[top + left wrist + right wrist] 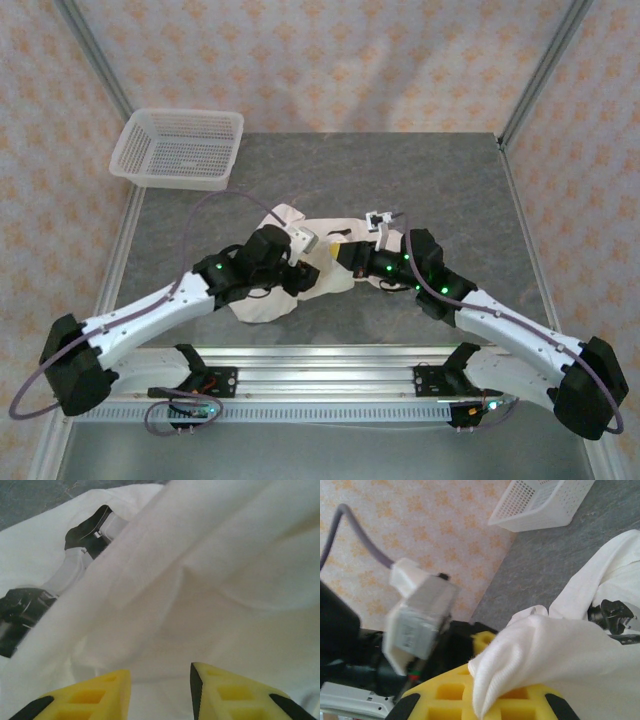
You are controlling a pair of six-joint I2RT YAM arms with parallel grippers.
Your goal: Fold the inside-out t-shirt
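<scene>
Clamped on a fold of the inside-out t-shirt with the right pincer, yellow fingers closed; beyond, across grey tabletop, white mesh basket far off, beside patterned wall.

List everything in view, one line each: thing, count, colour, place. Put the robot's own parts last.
t-shirt: one, cream-white, bunched mid-table between the two arms.
basket: one, white mesh, far left corner of the table, apart from the shirt.
table: one, mottled grey, under everything.
backdrop: cream with orange motifs, behind and beside the table.
rail: one, silver, near edge, by both arm bases.
left arm: one, white and black; yellow jaws parted just over the shirt.
right arm: one, white and black; yellow jaws shut on a fold of the shirt.
</scene>
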